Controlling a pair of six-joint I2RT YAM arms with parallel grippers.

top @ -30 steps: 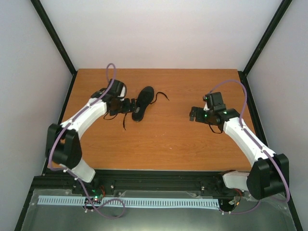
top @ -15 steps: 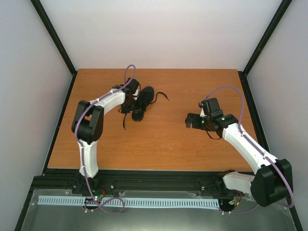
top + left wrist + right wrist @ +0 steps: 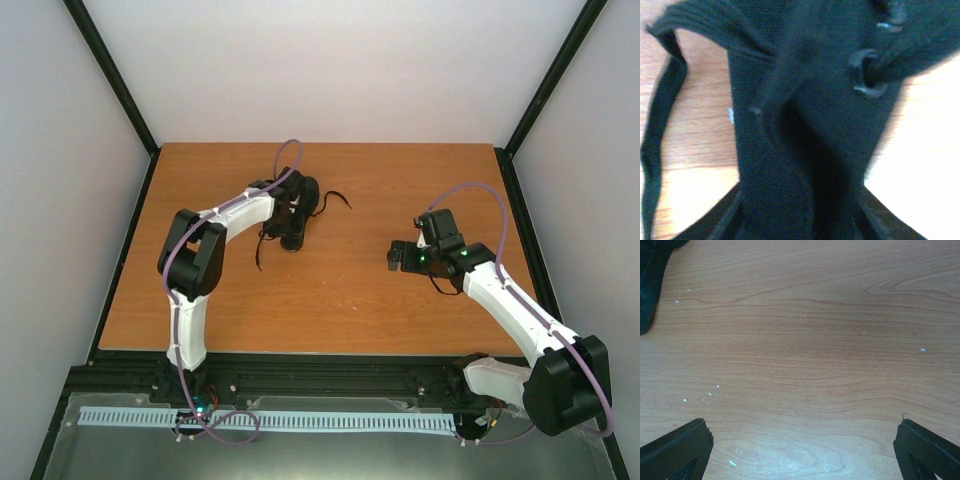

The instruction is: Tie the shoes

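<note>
The black shoe lies at the back left of the wooden table. My left gripper sits on top of it. In the left wrist view black shoe fabric fills the whole gap between the fingers, which press it on both sides. Lace eyelets show above. One thin black lace runs down the left; another lace end curls right of the shoe. My right gripper hovers open over bare wood, well right of the shoe, whose dark edge shows top left.
The wooden table is enclosed by white walls with black corner posts. A black rail runs along its near edge. Purple cables loop above both arms.
My left arm has swung in from the left onto the shoe, and its jaws have narrowed onto the fabric. The right gripper has drifted slightly left and stays open.
</note>
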